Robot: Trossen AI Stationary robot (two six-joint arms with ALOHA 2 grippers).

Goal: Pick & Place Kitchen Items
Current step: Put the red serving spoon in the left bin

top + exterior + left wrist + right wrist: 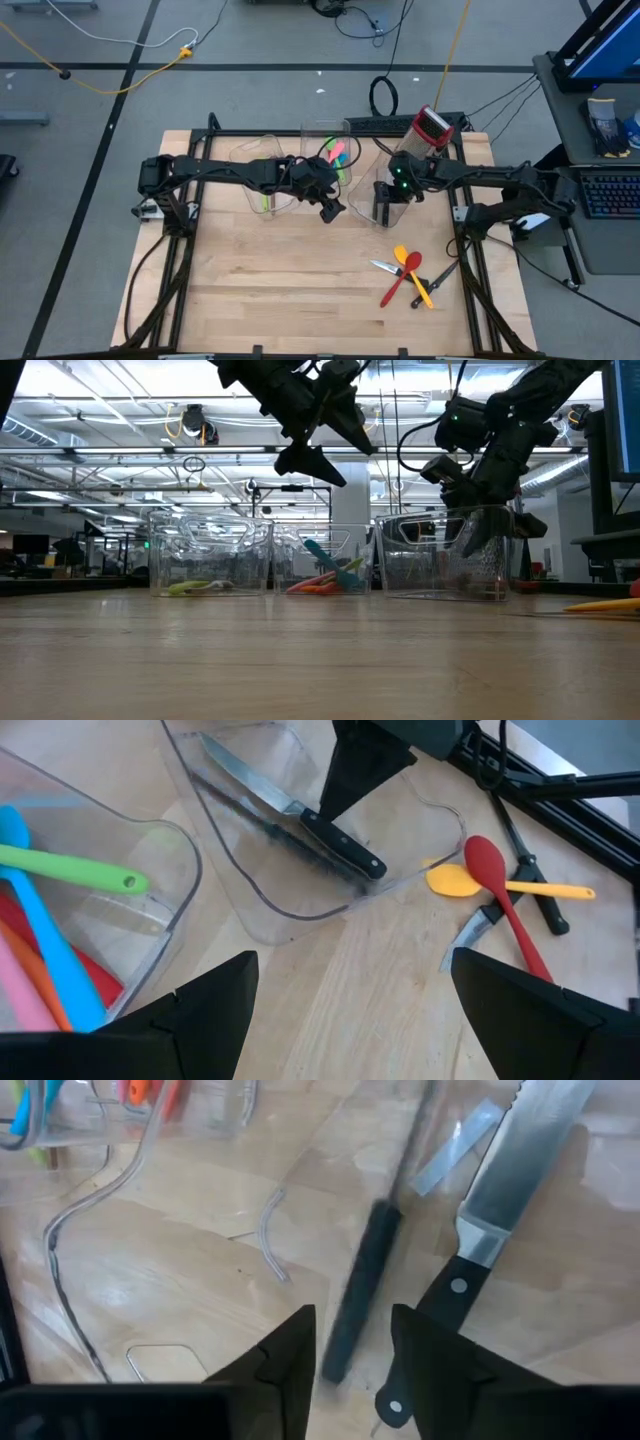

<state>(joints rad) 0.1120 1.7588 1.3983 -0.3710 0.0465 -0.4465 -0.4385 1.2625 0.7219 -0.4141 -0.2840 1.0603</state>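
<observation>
**Knives in the right bin, four utensils waiting on the table**

Knives first: a black-handled knife [470, 1270] lies flat in the right bin [392, 200], with a second dark handle [358, 1295] just beside it, blurred, possibly dropping in. The right gripper [352, 1342] hangs directly over that bin, fingers parted a little and empty. Across the middle, the left gripper [350, 1005] hovers above the table at the front of the centre bin, jaws spread wide, nothing held.

Out on the wood near the right edge, the remaining pile: red spoon [395, 284], yellow spoon [412, 270], a small knife [384, 267] and another black-handled piece [440, 275], all crossing and touching. The centre bin [325, 135] holds green, blue, pink and orange pieces; the left bin [262, 160] has something green.

Those spoons look light, stiff plastic, probably slick. I'd pinch mid-handle, where they lie clear of the pile. The knives are heavier at the handle, so take them there, away from the blade.
</observation>
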